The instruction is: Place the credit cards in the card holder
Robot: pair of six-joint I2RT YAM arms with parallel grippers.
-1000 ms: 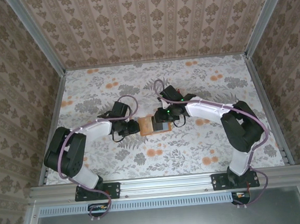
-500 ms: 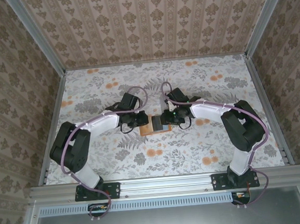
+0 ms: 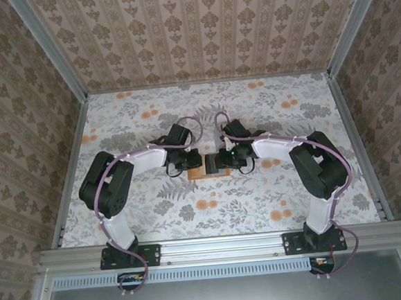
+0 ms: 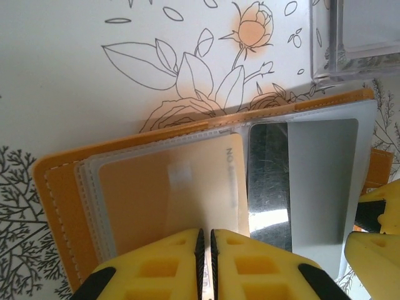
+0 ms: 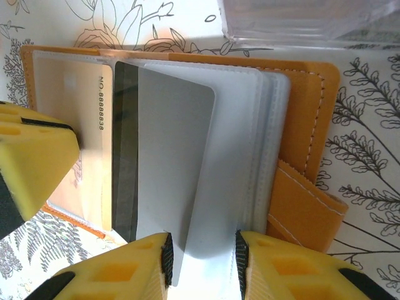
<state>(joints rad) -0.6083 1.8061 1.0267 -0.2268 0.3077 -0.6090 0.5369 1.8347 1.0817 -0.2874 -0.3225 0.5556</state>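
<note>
Left gripper (image 4: 205,250): fingers all but closed, pinched on the near edge of the holder's (image 4: 59,200) clear page with a beige card (image 4: 187,187) inside.
Right gripper (image 5: 201,259): jaws part open, holding nothing.
Grey card: lying in the open holder, its far end between the clear pages.
Holder: lies open mid-table, orange cover flat, strap sticking out on its right side.
In the way: the left finger (image 5: 31,156) covers the holder's left corner; from above both grippers hide most of it.
Beyond: a clear plastic piece (image 5: 312,19) just past the holder's far edge.
Table (image 3: 260,201): floral cloth, wallpapered walls (image 3: 198,32) around.
Change: a second ago the left gripper sat left of the holder, apart from it; now it has reached in and closed on the page.
</note>
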